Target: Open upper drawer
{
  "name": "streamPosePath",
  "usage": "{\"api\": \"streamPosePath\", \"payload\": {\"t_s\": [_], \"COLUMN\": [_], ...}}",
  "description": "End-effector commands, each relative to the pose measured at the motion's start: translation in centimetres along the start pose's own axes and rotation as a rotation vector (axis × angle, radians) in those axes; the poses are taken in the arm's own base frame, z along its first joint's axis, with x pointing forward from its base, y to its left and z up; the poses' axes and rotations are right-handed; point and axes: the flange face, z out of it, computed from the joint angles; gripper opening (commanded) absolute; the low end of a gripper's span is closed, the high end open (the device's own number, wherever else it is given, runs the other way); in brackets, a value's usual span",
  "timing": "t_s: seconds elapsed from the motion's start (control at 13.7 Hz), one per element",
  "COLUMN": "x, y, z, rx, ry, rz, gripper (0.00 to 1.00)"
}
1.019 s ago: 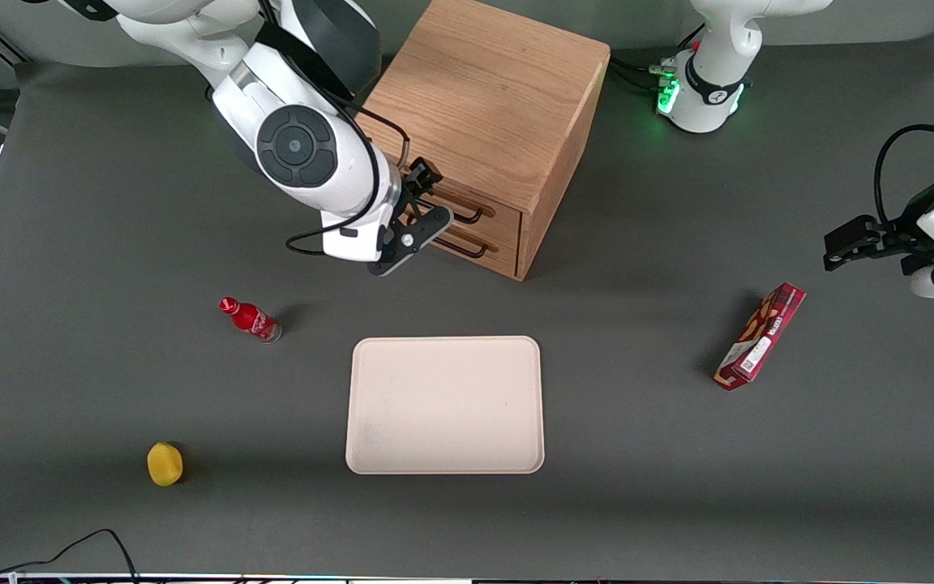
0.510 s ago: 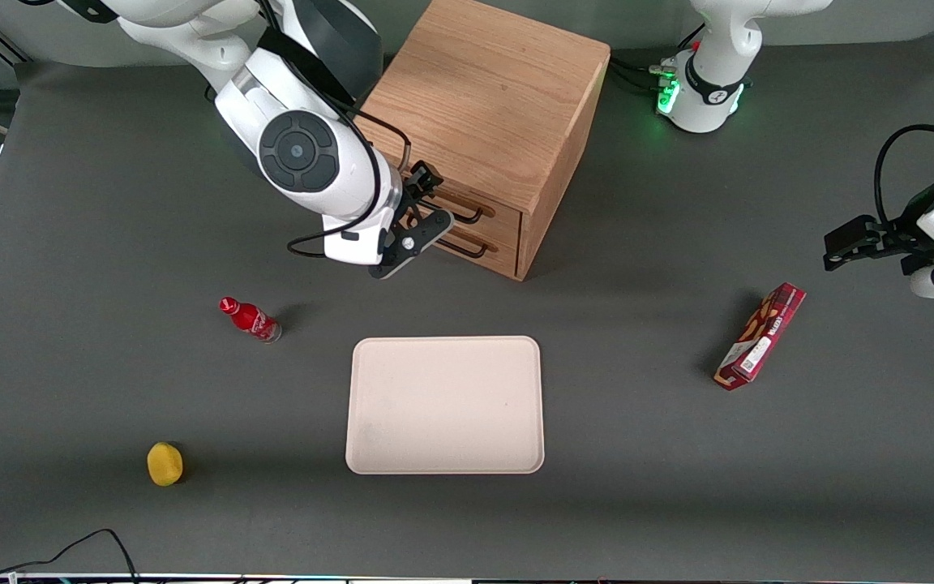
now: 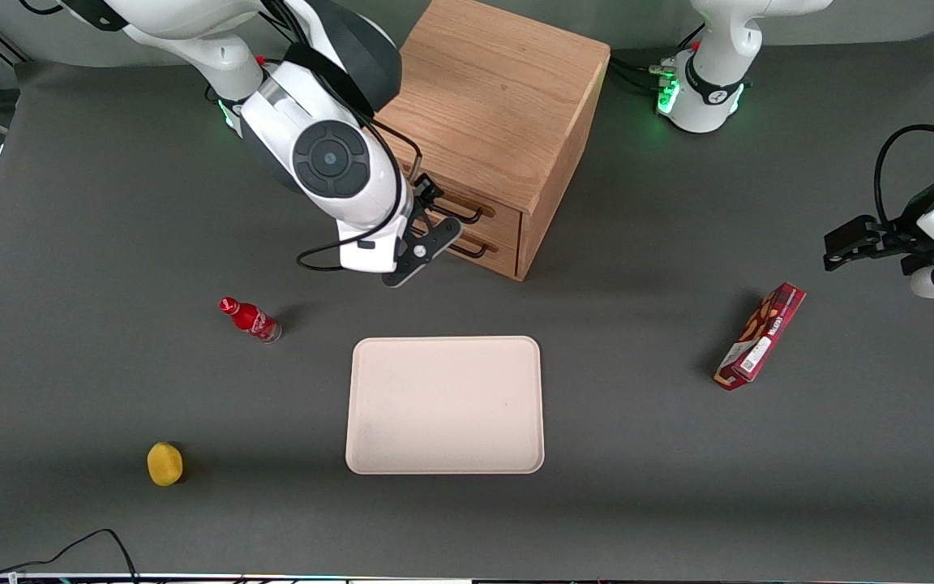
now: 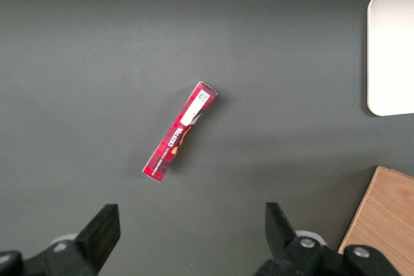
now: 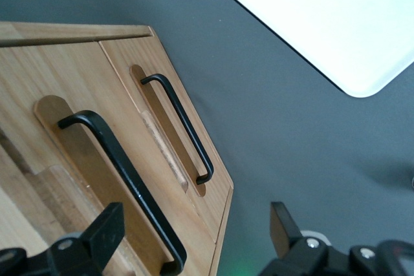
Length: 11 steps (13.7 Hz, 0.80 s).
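Tool [image 5: 194, 237] spread open in front of upper drawer [image 5: 77, 153] – shut, w/ handle [image 5: 123, 179] seen in both front and wrist view. Dark grey counter [image 3: 678, 487] carries tray [image 3: 444, 405].

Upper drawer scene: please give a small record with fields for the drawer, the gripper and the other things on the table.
upper drawer: shut, black handle free
gripper: fingers open, in front of the cabinet, touching nothing
tray: nearer the front camera than the cabinet
red bottle: toward the working arm's end
snack box: toward the parked arm's end
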Motion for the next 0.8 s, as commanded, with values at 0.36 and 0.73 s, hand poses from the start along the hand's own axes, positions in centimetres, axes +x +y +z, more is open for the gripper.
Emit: {"api": "streamPosePath", "payload": {"t_s": [0.36, 0.73], "x": [0.4, 0.5], "y": [-0.7, -1.7], "z": [0.5, 2.7], "rx": [-0.012, -0.003], "ry": [-0.002, -0.036], "rz": [-0.215, -0.239], "gripper": [1.00, 1.00]}}
